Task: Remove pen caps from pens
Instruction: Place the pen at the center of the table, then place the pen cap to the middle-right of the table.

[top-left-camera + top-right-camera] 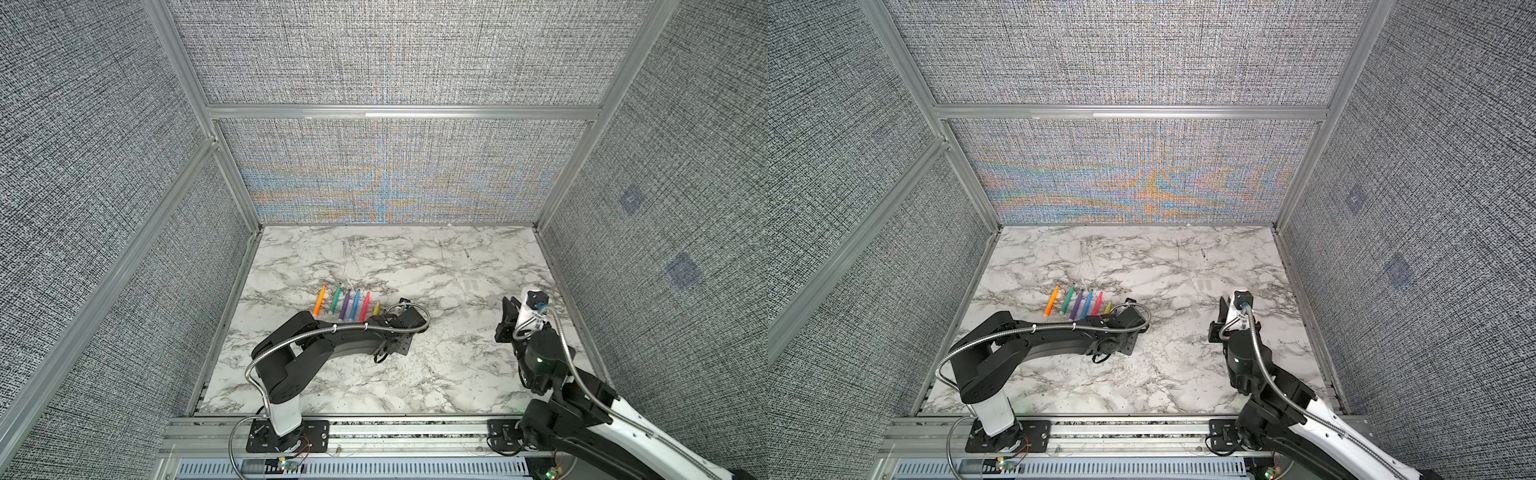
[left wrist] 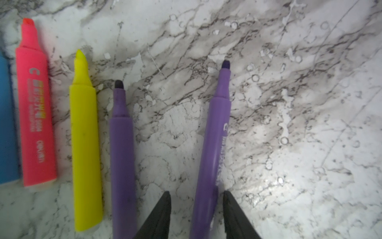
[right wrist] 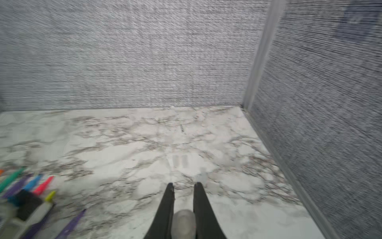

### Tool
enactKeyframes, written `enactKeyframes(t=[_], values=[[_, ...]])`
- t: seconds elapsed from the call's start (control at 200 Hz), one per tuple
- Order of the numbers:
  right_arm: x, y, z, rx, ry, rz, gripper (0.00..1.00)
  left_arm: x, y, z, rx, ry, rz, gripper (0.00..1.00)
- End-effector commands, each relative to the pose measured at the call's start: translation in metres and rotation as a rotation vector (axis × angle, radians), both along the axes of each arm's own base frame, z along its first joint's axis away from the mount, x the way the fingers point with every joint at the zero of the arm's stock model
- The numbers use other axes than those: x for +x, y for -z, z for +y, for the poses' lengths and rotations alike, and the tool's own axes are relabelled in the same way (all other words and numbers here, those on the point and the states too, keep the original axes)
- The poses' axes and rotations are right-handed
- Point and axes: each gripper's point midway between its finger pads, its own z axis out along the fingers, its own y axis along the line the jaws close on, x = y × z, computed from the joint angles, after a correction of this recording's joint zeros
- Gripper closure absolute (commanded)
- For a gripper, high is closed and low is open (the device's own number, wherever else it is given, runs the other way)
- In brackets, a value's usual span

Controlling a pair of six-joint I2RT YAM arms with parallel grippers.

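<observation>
Though the left arm hides part of the row in both top views, eight pens [image 1: 1078, 305] can be counted across the views — one orange pen [image 1: 319, 300], one green pen [image 1: 336, 298], one blue pen [image 1: 355, 303], one red pen [image 2: 36, 113], one yellow pen [image 2: 85, 155] and three purple pens [image 2: 123, 161]. They lie side by side on the marble surface [image 1: 374, 257], in its left half, about midway between its far and near edges.

From the left wrist, the red pen, the yellow pen and two purple pens show bare tips. A large C is legible on the red pen and on the outer purple pen [image 2: 215, 144]; the smaller print is too blurred to read.

The left gripper [image 2: 196, 192] has its jaws spread, with the outer purple pen lying between them. The right gripper [image 3: 184, 183], over the surface's right half, pinches one clear pen cap [image 3: 184, 221]. At least two more pen caps [image 3: 179, 161] lie faint on that half — their exact number cannot be told.
</observation>
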Motion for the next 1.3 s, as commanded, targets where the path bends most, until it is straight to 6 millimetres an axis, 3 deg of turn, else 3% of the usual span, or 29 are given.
enactKeyframes(t=[0.0, 0.24, 0.405, 0.555, 0.76, 0.795, 0.99, 1.225, 1.295], values=[[0.013, 0.028, -0.007, -0.068, 0.03, 0.153, 1.0, -0.013, -0.008, 0.006, -0.002, 0.031, 0.029, 0.54], [0.06, 0.121, 0.001, -0.162, -0.004, 0.591, 1.0, -0.008, -0.074, 0.001, -0.174, 0.051, -0.114, 0.5], [0.072, 0.166, -0.018, -0.163, 0.024, 0.778, 0.98, -0.012, -0.106, 0.012, -0.253, 0.061, -0.189, 0.47], [0.082, 0.185, -0.014, -0.131, -0.017, 0.832, 0.91, -0.019, -0.127, 0.026, -0.3, 0.059, -0.24, 0.46], [0.093, 0.218, -0.009, -0.153, -0.025, 0.944, 0.9, -0.028, -0.148, 0.045, -0.418, 0.04, -0.331, 0.46], [0.105, 0.212, -0.004, -0.147, -0.031, 0.926, 0.9, -0.03, -0.151, 0.048, -0.432, 0.036, -0.343, 0.46], [0.114, 0.232, 0.004, -0.145, -0.053, 0.97, 0.86, -0.037, -0.161, 0.065, -0.48, 0.014, -0.384, 0.44], [0.116, 0.232, 0.008, -0.134, -0.073, 0.969, 0.61, -0.035, -0.166, 0.081, -0.492, -0.023, -0.426, 0.41], [0.116, 0.225, 0.01, -0.122, -0.086, 0.945, 0.46, -0.034, -0.17, 0.087, -0.488, -0.043, -0.445, 0.39]])
